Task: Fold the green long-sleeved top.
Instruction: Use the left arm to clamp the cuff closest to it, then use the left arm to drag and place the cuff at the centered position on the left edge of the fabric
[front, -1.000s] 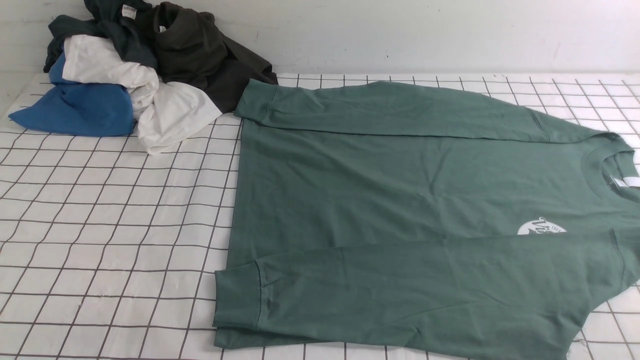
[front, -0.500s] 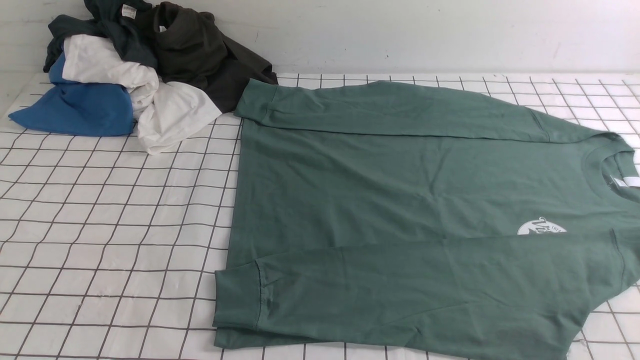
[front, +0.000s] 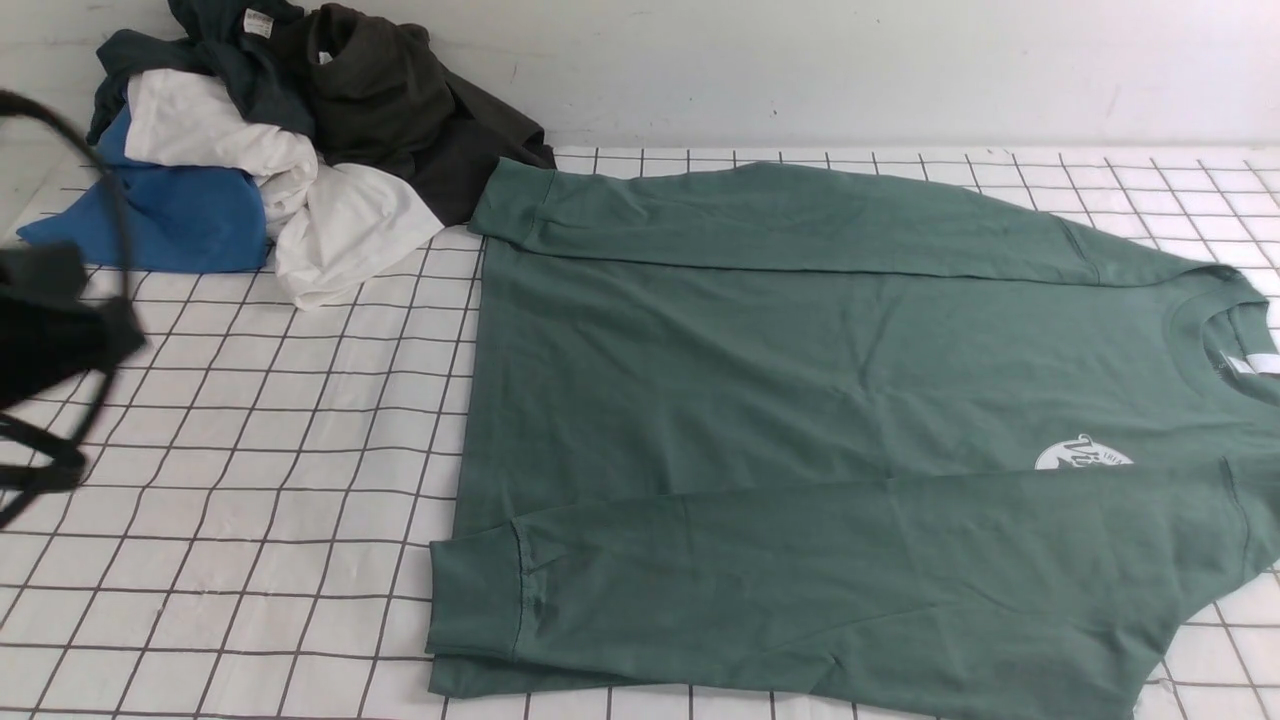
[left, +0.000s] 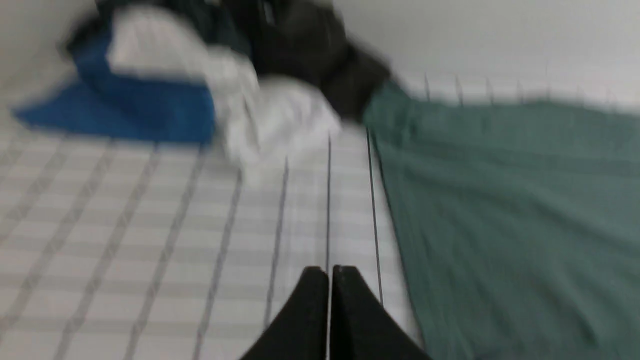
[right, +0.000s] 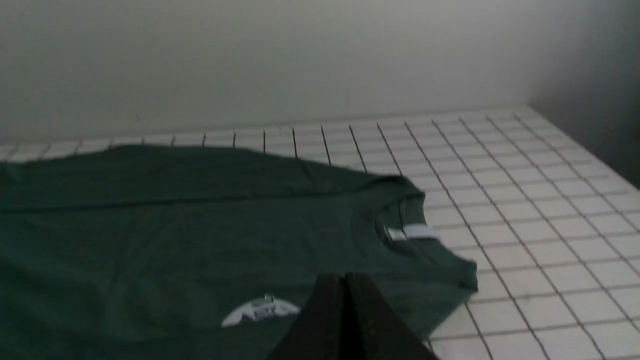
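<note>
Newly entered at the front view's left edge, the left arm (front: 55, 330) appears blurred; its gripper (left: 330, 272) has fingertips together, holding nothing. Piled garments (front: 280, 140) lie at far left. Right of them, the green long-sleeved top (front: 800, 380) lies flat on the grid-patterned table (front: 230, 450), both sleeves folded over its body. The right gripper (right: 350, 280) is closed, empty.

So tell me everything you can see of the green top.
The green top lies flat, neckline toward the robot's right, both sleeves folded in along the body. It looks like soft cotton, lightly creased, with cuffs, a round neck, white neck labels and a white chest logo partly under the nearer sleeve. The far cuff meets the black garment.
</note>
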